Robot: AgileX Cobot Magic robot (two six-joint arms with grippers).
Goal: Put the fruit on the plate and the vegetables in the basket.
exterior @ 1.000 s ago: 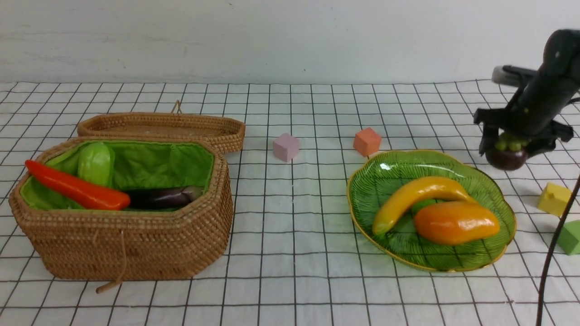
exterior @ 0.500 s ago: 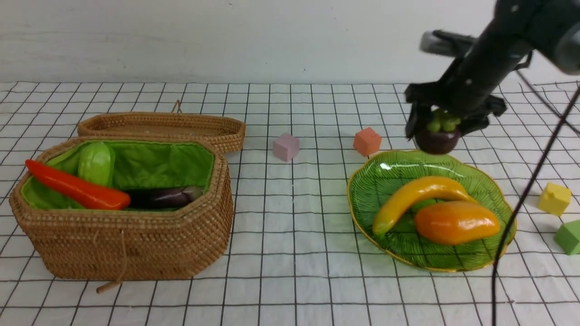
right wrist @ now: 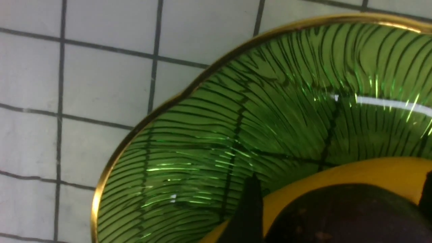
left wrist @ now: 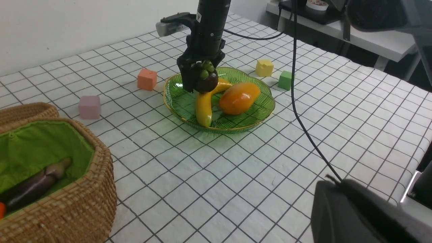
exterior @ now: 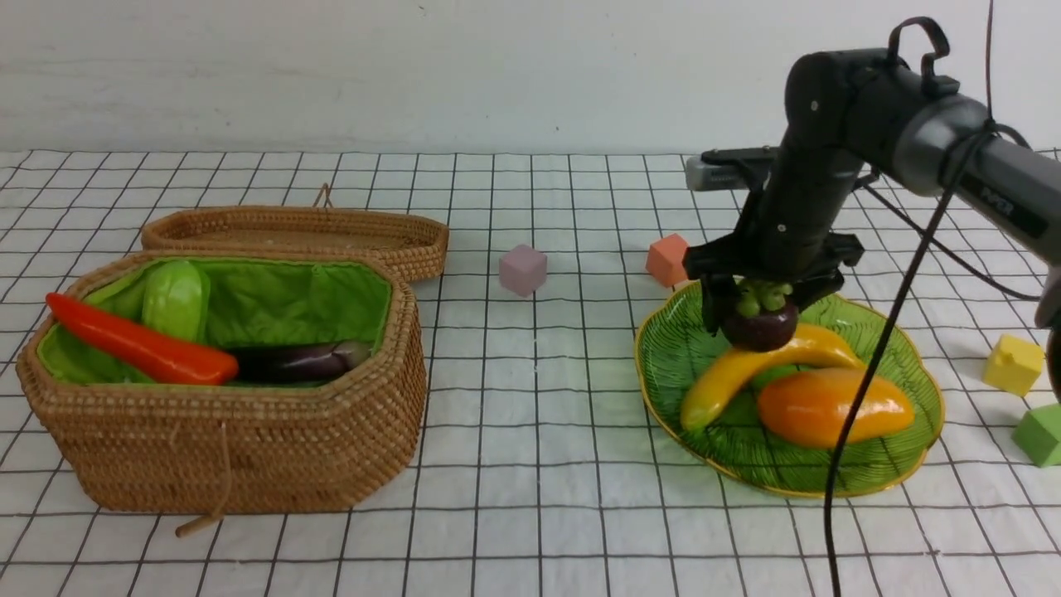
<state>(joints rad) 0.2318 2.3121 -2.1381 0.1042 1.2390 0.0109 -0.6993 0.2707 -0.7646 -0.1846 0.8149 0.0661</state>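
My right gripper (exterior: 758, 311) hangs over the far side of the green plate (exterior: 663, 390). The dark purple mangosteen (exterior: 760, 327) sits between its fingers and rests against the yellow banana (exterior: 729, 377). In the right wrist view a strip of banana (right wrist: 337, 170) shows between each finger and the mangosteen (right wrist: 337, 216), so the jaws stand open. The orange mango (exterior: 829, 406) lies beside the banana. The wicker basket (exterior: 232, 448) holds the red chili pepper (exterior: 141, 344), the green gourd (exterior: 176, 298) and the eggplant (exterior: 298, 362). My left gripper (left wrist: 357, 216) is a dark blur, shut.
The basket's shallow lid (exterior: 298, 232) lies behind it. A pink cube (exterior: 523, 269) and an orange cube (exterior: 666, 259) sit behind the plate. A yellow cube (exterior: 1013, 363) and a green cube (exterior: 1043, 433) sit at the right. A black cable (exterior: 870, 373) hangs across the plate.
My right arm carried the mangosteen left, from right of the plate to over it and onto the banana. Its jaws have widened.
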